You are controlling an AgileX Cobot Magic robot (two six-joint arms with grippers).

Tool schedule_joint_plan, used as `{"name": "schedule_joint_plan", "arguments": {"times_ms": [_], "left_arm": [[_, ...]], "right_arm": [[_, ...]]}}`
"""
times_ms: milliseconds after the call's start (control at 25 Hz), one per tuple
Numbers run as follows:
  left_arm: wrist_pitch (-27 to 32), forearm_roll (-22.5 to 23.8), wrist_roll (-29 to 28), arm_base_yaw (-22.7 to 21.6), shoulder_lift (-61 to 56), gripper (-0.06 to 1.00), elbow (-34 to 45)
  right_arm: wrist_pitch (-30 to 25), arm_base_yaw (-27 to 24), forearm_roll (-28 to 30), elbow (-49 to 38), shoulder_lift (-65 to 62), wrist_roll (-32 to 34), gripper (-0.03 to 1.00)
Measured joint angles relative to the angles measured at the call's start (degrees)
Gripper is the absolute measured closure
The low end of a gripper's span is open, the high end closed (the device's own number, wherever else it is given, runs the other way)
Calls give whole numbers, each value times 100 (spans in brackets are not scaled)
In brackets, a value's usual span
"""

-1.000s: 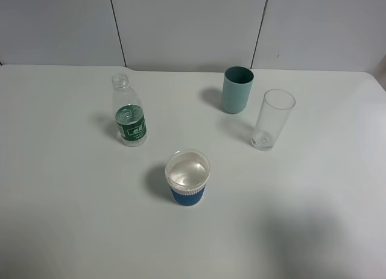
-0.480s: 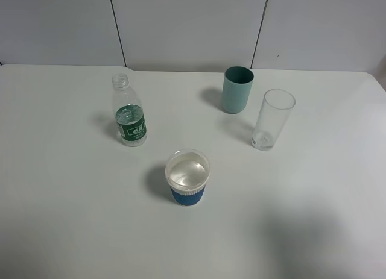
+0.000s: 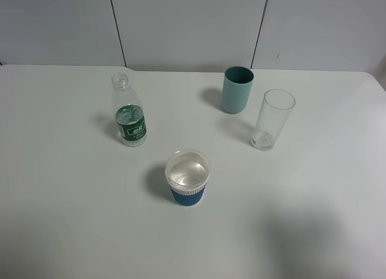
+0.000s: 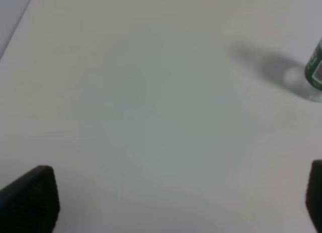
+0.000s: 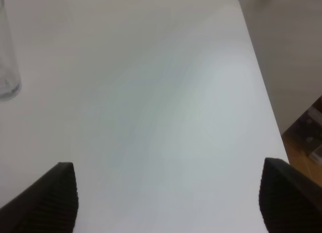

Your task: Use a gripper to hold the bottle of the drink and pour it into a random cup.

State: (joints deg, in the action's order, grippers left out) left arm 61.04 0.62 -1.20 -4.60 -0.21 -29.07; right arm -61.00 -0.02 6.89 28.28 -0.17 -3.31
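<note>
White table (image 3: 72, 219), upright uncapped green-labelled bottle (image 3: 129, 118) of clear liquid.

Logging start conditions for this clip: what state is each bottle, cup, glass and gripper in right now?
bottle of the drink: upright, uncapped, partly filled, not held.
cup: upright on the table, looks empty.
teal tumbler: upright, contents not visible.
tall clear glass: upright, looks empty.
left gripper: open, holding nothing.
right gripper: open, holding nothing.
</note>
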Motion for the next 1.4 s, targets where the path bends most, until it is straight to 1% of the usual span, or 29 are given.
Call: {"name": "schedule_joint_plan", "arguments": {"times_ms": [200, 440, 1400], "left_arm": [[0, -2, 0, 22, 0, -5, 0], [0, -2, 0, 276, 0, -5, 0], [-37, -2, 0, 283, 0, -5, 0]], "right_arm": [[0, 0, 0, 0, 0, 0, 23], [0, 0, 0, 0, 0, 0, 23], [0, 0, 0, 0, 0, 0, 23]]}}
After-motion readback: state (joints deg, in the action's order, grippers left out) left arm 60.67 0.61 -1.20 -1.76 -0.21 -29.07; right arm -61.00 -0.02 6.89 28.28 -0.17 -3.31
